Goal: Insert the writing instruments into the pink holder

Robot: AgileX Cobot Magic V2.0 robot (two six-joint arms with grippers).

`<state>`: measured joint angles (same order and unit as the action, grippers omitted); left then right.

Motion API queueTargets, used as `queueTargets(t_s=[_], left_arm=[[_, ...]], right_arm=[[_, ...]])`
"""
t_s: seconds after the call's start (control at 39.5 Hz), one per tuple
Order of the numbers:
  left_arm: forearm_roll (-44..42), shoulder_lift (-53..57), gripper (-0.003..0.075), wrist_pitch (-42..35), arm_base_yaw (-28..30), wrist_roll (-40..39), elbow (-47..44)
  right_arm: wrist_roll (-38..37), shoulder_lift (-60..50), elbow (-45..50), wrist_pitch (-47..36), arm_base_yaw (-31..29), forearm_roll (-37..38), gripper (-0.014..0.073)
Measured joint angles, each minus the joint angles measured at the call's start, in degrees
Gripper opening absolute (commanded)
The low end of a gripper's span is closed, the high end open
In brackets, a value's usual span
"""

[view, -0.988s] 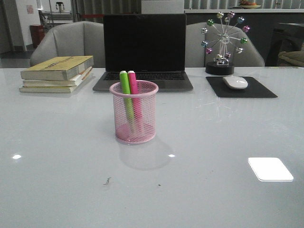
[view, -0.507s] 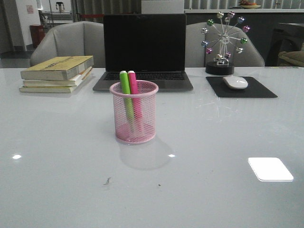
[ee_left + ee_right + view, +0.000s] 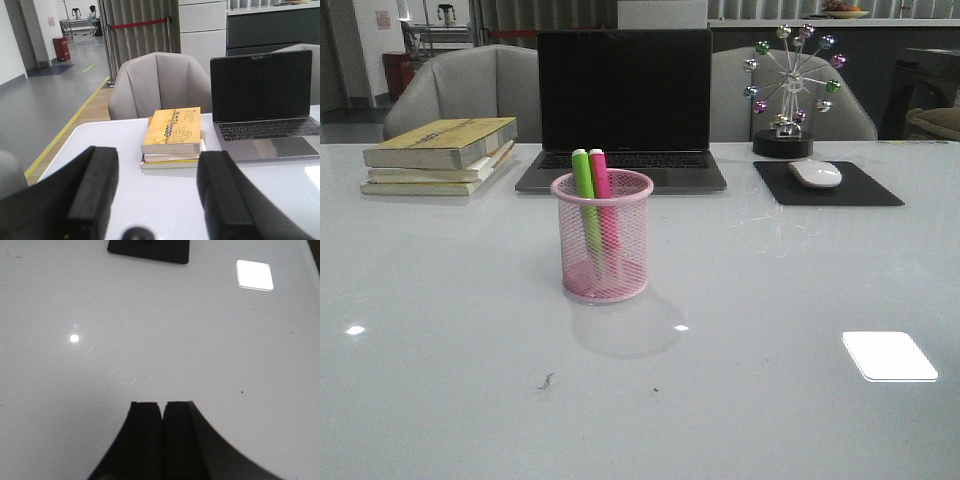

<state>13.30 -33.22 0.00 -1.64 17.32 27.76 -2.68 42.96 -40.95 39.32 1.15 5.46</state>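
Observation:
The pink holder [image 3: 604,240], a round wire-mesh cup, stands upright mid-table in the front view. A green marker [image 3: 584,190] and a pink marker [image 3: 600,185] stand inside it side by side, tops leaning toward the far rim. Neither gripper shows in the front view. My left gripper [image 3: 157,172] is open, its two black fingers wide apart over bare table, nothing between them. My right gripper [image 3: 163,407] is shut, fingers pressed together above bare table, holding nothing. The holder and markers are out of both wrist views.
Behind the holder sits an open laptop [image 3: 623,110]. A stack of books [image 3: 440,155] lies at the back left, also seen as the book stack [image 3: 172,137] ahead of my left gripper. A mouse [image 3: 815,173] on a black pad [image 3: 827,186] and a ferris-wheel ornament [image 3: 785,90] stand back right.

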Motion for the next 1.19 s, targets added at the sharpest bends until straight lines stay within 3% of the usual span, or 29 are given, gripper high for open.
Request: queueTargets(t_s=[0.28,0.53,0.68,0.94,1.19], left_arm=[[0.0,0.0,0.0426,0.0,0.0,0.0,0.0],[0.0,0.0,0.0426,0.0,0.0,0.0,0.0],[0.0,0.0,0.0426,0.0,0.0,0.0,0.0],[0.0,0.0,0.0426,0.0,0.0,0.0,0.0],[0.0,0.0,0.0426,0.0,0.0,0.0,0.0]], right_arm=[[0.0,-7.0,5.4,-6.3,0.0,-1.9,0.005],[0.0,-24.5,21.9,-20.2,0.0,-6.4,0.005],[0.0,-33.7,31.3,-23.7,0.0,-7.9,0.005],[0.0,-43.0,41.7,-25.5,0.0,-8.3,0.005],[0.0,-43.5,42.7,-19.9,0.0,-8.4,0.005]])
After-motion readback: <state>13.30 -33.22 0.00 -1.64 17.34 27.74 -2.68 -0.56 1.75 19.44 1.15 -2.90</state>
